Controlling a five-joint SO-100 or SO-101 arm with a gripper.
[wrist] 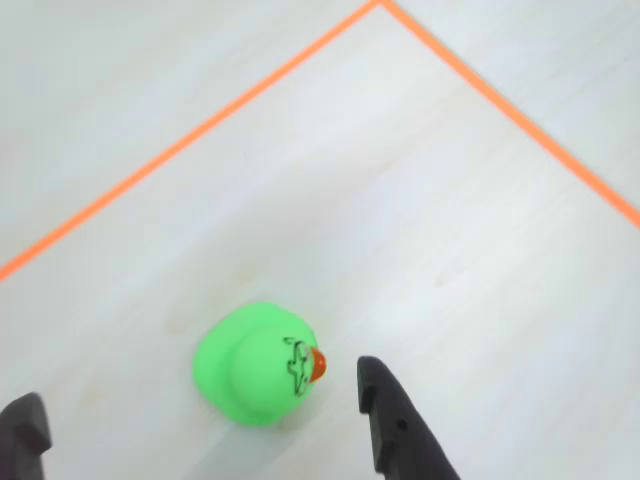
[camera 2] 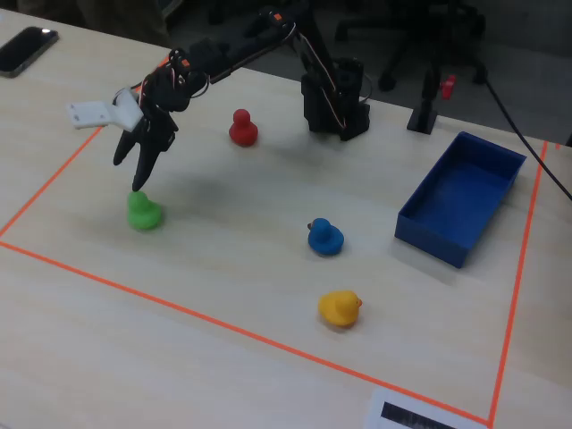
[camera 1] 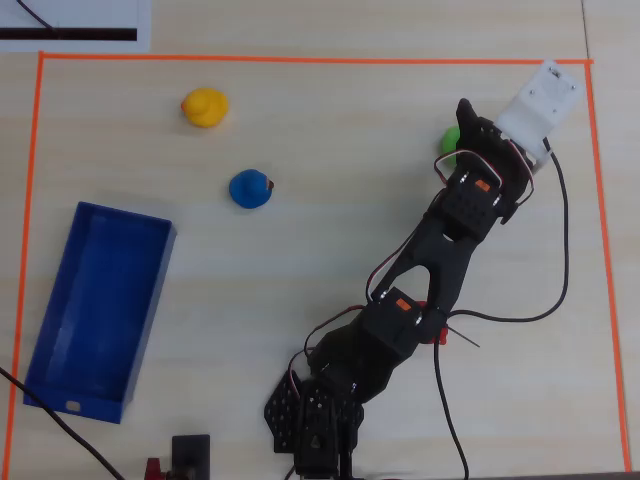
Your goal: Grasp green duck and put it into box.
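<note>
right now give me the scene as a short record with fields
green duck: on the table near the taped corner, upright, not gripped
hand: open, poised just above the green duck, fingers either side of it in the wrist view
box: empty
blue duck: on the table, outside the box
yellow duck: on the table
red duck: near the arm's base

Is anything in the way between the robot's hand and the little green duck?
No. The open hand hangs right above the small bright-green toy duck, with only bare table around it. On the way to the long dark-blue box, the small blue toy duck sits roughly in line, so lifting over it looks wise.
</note>
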